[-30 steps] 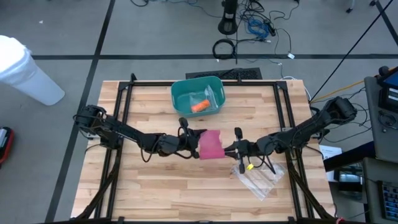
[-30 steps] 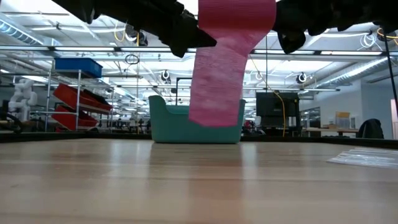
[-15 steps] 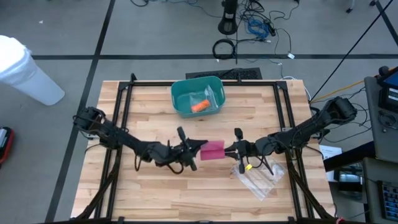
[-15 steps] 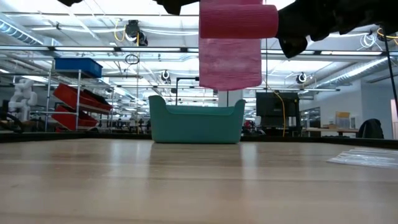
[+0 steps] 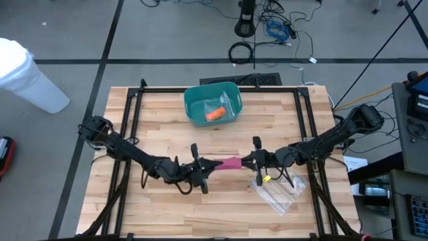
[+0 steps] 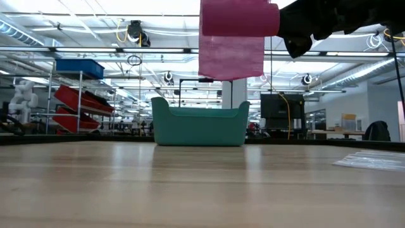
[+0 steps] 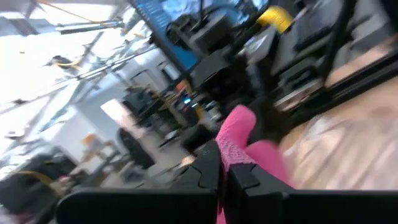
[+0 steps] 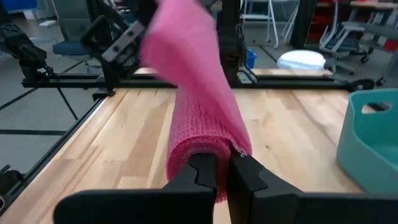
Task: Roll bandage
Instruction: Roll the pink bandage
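The pink mesh bandage (image 5: 225,163) hangs in the air over the table's middle, between my two grippers. In the low view its rolled part (image 6: 239,18) lies level at the top, and a short loose flap (image 6: 231,57) hangs below it, well above the wood. My left gripper (image 5: 200,169) is shut on the loose stretch at the bandage's left end. My right gripper (image 5: 253,161) is shut on the roll's right end. The low view hides the left gripper. My left gripper pinches the bandage's loose stretch (image 7: 231,154) between its two shut fingers, coming about level from the table's left. The pink mesh runs on from the fingertips toward the roll, clear of the table. How many layers it has I cannot tell. My right gripper pinches the roll's open end at its rim (image 8: 205,154) between its two fingers, coming about level from the table's right, along the roll. The roll (image 8: 199,106) runs away from the fingers toward the left gripper, held level and clear of the table.
A teal bin (image 5: 212,104) with an orange object inside stands at the far middle of the table. A clear plastic bag (image 5: 277,192) lies on the wood near the right gripper. Black frame rails (image 5: 134,107) run along the table's sides.
My left gripper has gone toward the table's near edge and risen, turning as it went, still shut on the bandage. The hanging tail, which reached far down, has been drawn up into a short flap. From above, the wide pink sheet has narrowed to a thin strip.
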`<action>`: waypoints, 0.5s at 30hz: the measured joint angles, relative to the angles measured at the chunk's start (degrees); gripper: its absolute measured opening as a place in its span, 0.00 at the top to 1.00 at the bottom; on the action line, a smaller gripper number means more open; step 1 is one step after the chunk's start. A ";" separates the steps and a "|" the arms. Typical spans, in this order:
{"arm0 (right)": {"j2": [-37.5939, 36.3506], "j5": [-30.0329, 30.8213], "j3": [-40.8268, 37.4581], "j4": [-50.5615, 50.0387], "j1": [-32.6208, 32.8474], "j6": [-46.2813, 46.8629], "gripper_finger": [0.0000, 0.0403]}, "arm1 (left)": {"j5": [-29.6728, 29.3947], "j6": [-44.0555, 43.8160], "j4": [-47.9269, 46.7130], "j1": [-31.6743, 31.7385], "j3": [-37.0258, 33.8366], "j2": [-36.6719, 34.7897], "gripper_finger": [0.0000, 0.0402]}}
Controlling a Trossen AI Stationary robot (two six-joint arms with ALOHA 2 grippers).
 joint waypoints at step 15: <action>0.00 2.66 0.00 2.81 -0.35 -2.09 1.00 | 5.57 -18.03 -7.41 0.43 0.64 0.00 0.82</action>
